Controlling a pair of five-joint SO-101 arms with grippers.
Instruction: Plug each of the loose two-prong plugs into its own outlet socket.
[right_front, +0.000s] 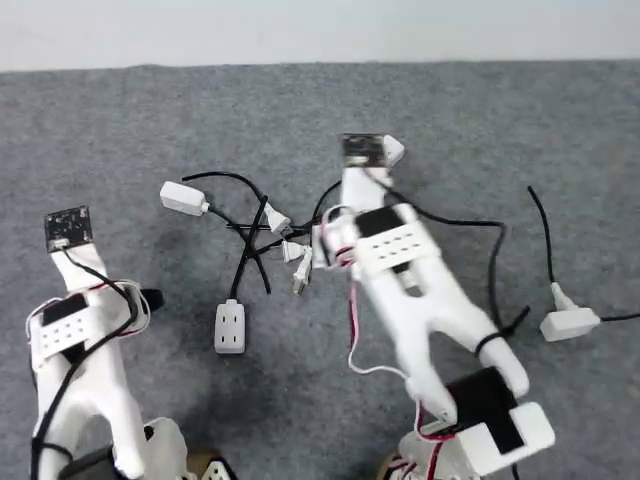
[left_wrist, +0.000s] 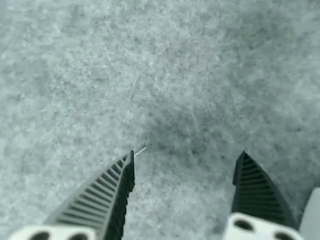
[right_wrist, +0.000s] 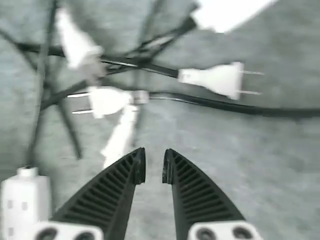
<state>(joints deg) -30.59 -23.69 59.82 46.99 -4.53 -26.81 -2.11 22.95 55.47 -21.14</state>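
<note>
Several white two-prong plugs on black cords lie tangled mid-table (right_front: 290, 248). One white outlet socket (right_front: 229, 327) lies in front of them, a second (right_front: 182, 197) behind and to the left, a third (right_front: 568, 322) at the far right. My right gripper (right_wrist: 153, 162) hovers shut and empty just short of the plugs (right_wrist: 220, 79) (right_wrist: 107, 100), with a socket block (right_wrist: 25, 197) off to one side. Its arm (right_front: 400, 250) stretches over the table's middle. My left gripper (left_wrist: 185, 165) is open over bare carpet, and its arm (right_front: 75, 330) stands at the front left.
Grey carpet (right_front: 480, 120) covers the whole table. Black cords (right_front: 495, 260) loop behind and to the right of the right arm. The far edge meets a pale wall (right_front: 320, 30).
</note>
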